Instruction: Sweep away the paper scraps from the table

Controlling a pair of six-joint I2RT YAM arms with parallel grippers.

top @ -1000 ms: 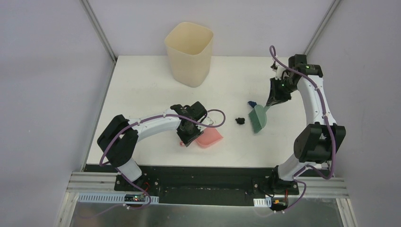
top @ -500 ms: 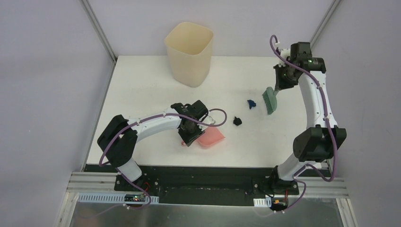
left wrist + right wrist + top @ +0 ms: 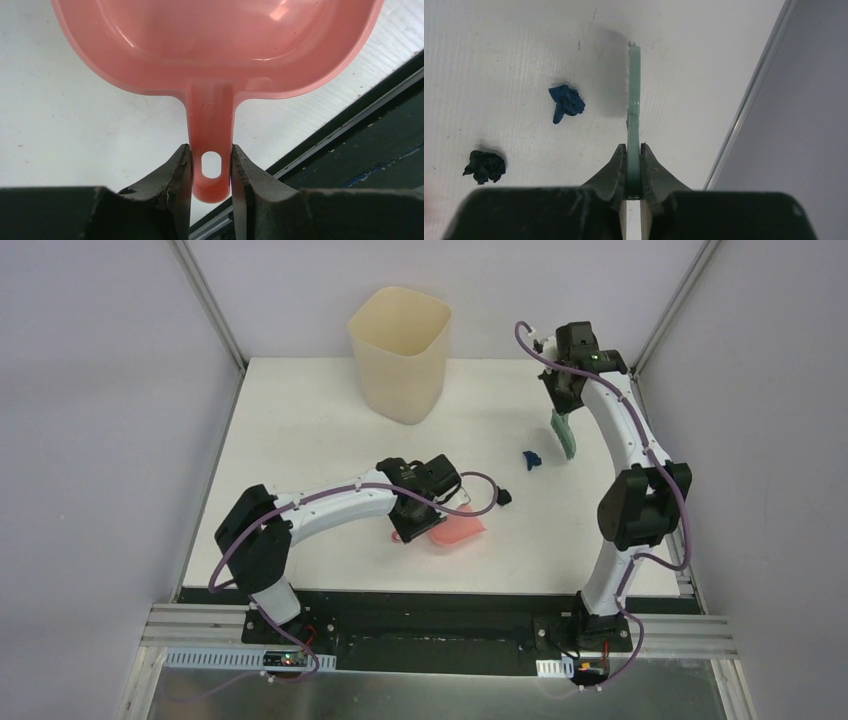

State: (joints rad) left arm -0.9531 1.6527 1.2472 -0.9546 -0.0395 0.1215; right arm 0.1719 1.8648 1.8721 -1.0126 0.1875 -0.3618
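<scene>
At L gripper (image 3: 210,151), dustpan (image 3: 215,55) pinched, front cut off.

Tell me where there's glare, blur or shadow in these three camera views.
Top external: even, soft light, sharp across the table. Left wrist: a bright highlight inside the pink dustpan, the left fingers slightly soft up close. Right wrist: the green brush throws a soft shadow leftward on the table; both paper scraps look crisp.

Pink dustpan (image 3: 215,45) mouth cut off at top edge, left wrist view. Black scrap (image 3: 505,497) tiny, form unreadable from above.
</scene>
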